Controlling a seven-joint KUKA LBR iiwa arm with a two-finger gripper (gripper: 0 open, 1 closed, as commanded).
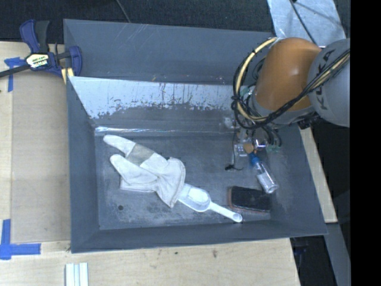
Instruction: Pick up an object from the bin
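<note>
My gripper (240, 151) hangs low over the right part of the bin floor, under the arm's orange cover. Just to its right and slightly nearer the front, a small clear bottle with a blue cap (264, 176) lies tilted on the floor, its cap end close to the gripper. In front of the bottle a flat black rectangular thing (250, 199) lies near the bin's front right corner. I see nothing held in the gripper.
A white glove (146, 169) lies crumpled on the left half of the floor. A white plastic scoop (203, 201) lies at its right end, with its handle pointing at the black thing. The arm and its cables cover the bin's back right corner.
</note>
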